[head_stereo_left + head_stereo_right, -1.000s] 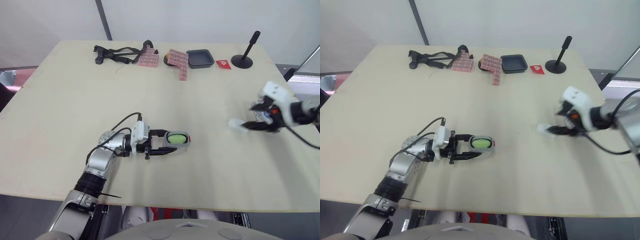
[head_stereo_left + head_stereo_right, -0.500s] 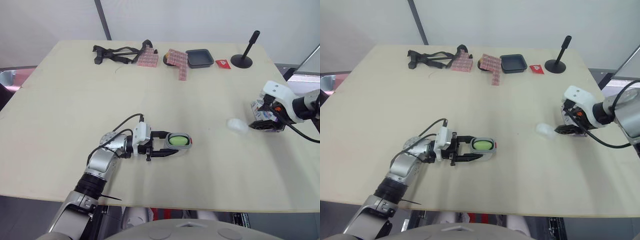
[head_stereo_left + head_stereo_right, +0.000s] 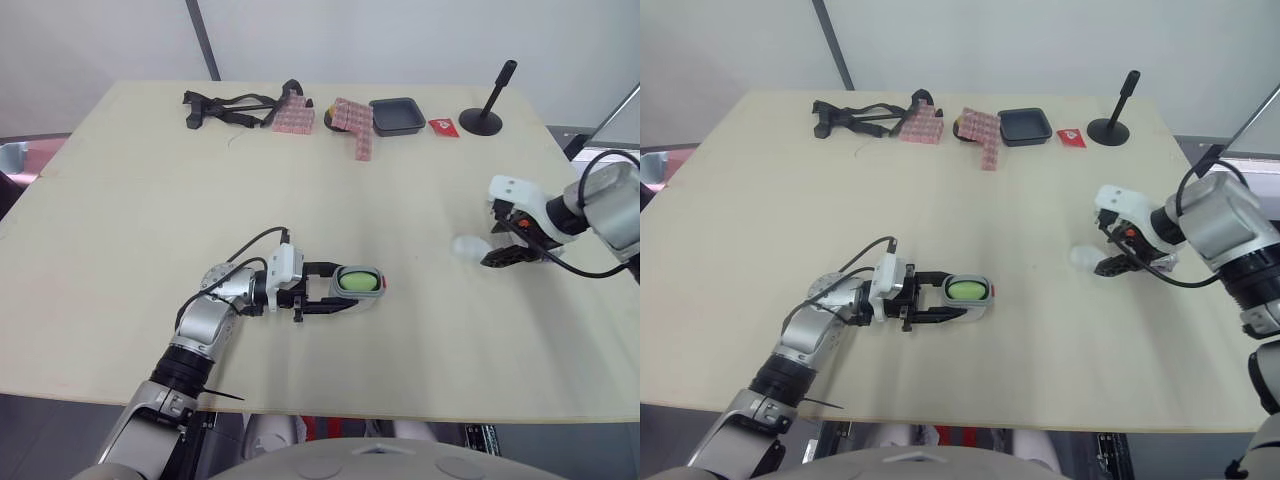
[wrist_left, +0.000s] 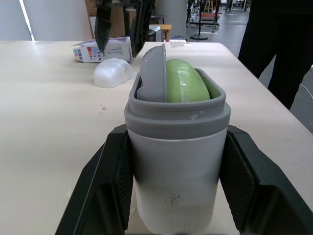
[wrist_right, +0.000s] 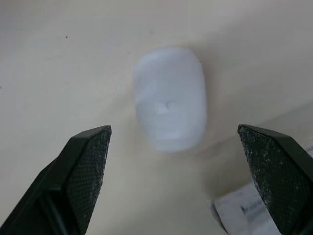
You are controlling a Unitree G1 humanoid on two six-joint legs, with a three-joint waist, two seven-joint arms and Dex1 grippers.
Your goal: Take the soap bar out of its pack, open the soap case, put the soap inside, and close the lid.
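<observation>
Right end effector (image 5: 175, 142): swung back from the pack (image 4: 105, 49), fingers wide either side of the white lid (image 5: 170, 105) on the tabletop (image 3: 150, 200).
Left end effector (image 3: 345, 288): clamped on the soap case (image 3: 362, 283), green soap (image 3: 352, 279) inside.
Meaning: I judge only the lid is left to fit.

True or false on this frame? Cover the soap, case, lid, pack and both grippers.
1. The green soap sits inside the soap case. True.
2. The lid is closed on the case. False: it lies on the table, far from the case.
3. The left gripper is shut on the soap case. True.
4. The right gripper grips the lid. False: it is open, fingers spread wide of the lid.
5. The soap pack lies on the table beside the lid. True.
</observation>
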